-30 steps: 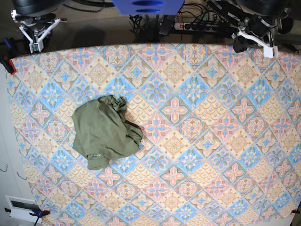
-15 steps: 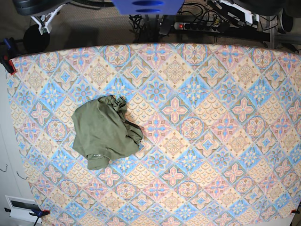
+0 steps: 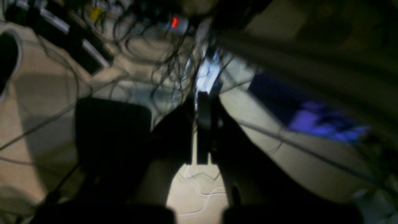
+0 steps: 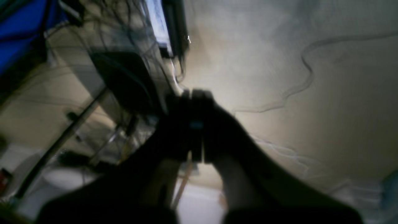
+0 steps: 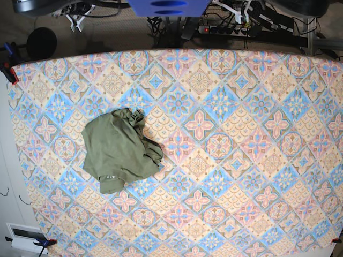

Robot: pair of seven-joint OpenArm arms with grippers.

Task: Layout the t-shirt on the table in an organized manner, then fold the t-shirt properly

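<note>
An olive-green t-shirt (image 5: 119, 151) lies crumpled in a loose, rounded heap on the desk (image 5: 241, 160), in the left half of the base view, well in from the desk's edges. Its cotton is soft and wrinkled, with folds bunched along its right side and a small rolled lump of fabric at its lower edge. It bears a small white mark near its lower edge. Nothing touches it.

The desk around the t-shirt is covered by a cloth printed with diamond tiles of blue, pink and beige floral medallions, lying flat and smooth. A red clamp (image 5: 9, 72) grips the cloth's edge far to the upper left of the t-shirt.

Beyond the desk's far edge, well above the t-shirt, a power strip (image 5: 222, 29) with a lit red switch lies among dark cables on a beige floor, beside a blue plate (image 5: 168, 7) at the top centre.

Both arms are drawn back off the desk, well apart from the t-shirt. In the blurred left wrist view the left gripper (image 3: 204, 130) shows as a dark silhouette with its jaws pressed together, holding nothing, over floor and tangled cables. In the right wrist view the right gripper (image 4: 196, 124) is likewise closed and empty, dark against pale floor.
</note>
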